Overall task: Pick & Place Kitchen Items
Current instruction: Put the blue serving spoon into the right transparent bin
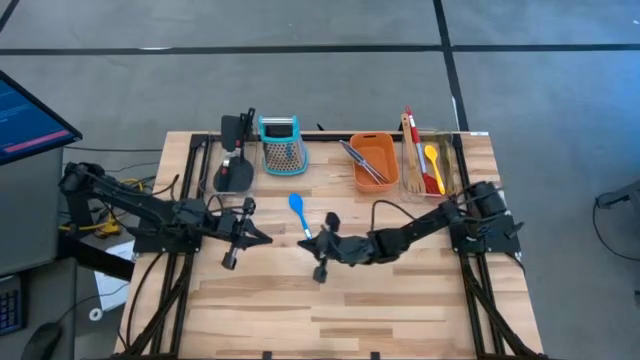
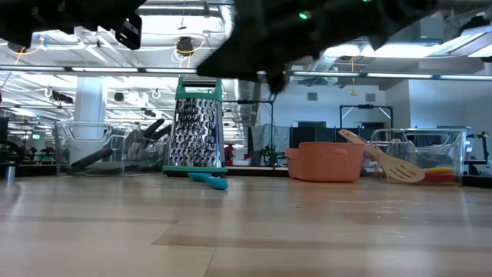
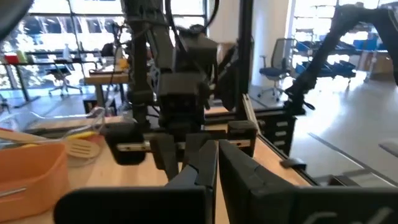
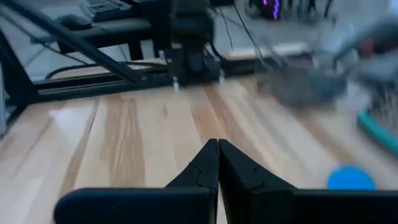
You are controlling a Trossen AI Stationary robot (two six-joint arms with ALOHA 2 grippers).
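Observation:
A blue spoon (image 1: 299, 212) lies flat on the table behind the two grippers; it also shows in the low view (image 2: 207, 180) and the right wrist view (image 4: 351, 177). My left gripper (image 1: 267, 238) is shut and empty left of the table's middle, its tips together in its wrist view (image 3: 214, 155). My right gripper (image 1: 302, 243) is shut and empty, facing the left one, just near of the spoon's handle end (image 4: 217, 149). Black spatulas (image 1: 236, 150) lie in a clear bin at the far left. A wooden turner (image 1: 410, 150), a red spoon (image 1: 428, 175) and a yellow spoon (image 1: 432, 157) lie in a clear bin at the far right. Silver tongs (image 1: 360, 160) lie in the orange tub (image 1: 385, 150).
A teal-topped box grater (image 1: 281, 143) stands upright at the far edge between the left bin and the orange tub. The near half of the table (image 1: 330, 310) is bare wood. A monitor (image 1: 25, 115) stands off the table's left side.

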